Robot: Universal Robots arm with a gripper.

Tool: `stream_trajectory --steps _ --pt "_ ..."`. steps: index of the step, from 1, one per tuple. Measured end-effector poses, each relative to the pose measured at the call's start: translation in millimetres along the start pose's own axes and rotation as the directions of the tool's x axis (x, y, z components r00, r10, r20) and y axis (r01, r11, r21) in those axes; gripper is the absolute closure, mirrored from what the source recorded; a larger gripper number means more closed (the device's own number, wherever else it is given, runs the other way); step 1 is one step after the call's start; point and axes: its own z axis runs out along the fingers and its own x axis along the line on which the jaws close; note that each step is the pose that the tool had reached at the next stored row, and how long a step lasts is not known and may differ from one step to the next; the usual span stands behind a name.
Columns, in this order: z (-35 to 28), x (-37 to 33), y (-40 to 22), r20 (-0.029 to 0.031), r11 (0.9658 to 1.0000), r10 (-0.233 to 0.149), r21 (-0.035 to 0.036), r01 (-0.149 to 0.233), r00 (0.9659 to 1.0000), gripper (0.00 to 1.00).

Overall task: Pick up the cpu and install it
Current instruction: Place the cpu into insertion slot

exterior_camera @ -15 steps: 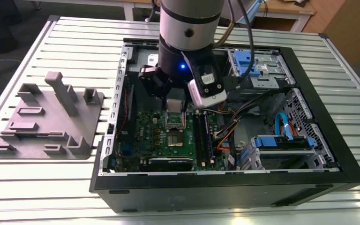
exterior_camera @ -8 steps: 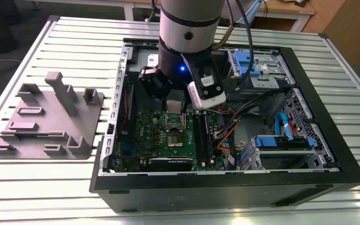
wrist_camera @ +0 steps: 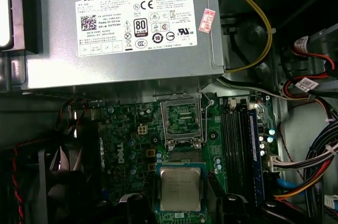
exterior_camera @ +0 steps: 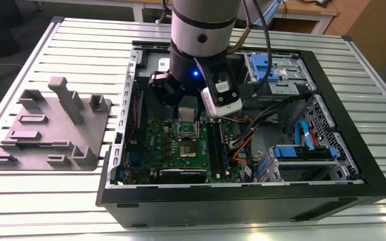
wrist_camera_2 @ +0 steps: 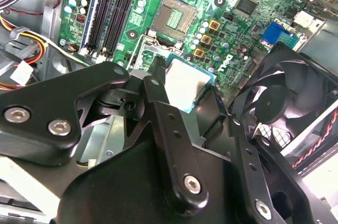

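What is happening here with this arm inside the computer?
A robot arm is reaching into an open computer case on a slatted metal table. Its tool grips the cpu and holds it just above the green motherboard, close to the open, empty socket. The cpu is not seated yet.
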Motion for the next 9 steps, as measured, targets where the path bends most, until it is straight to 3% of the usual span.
stream_trajectory --steps 9 --pt "11.8 0.7 -0.9 0.0004 1.0 0.0 0.0001 0.0 1.0 0.53"
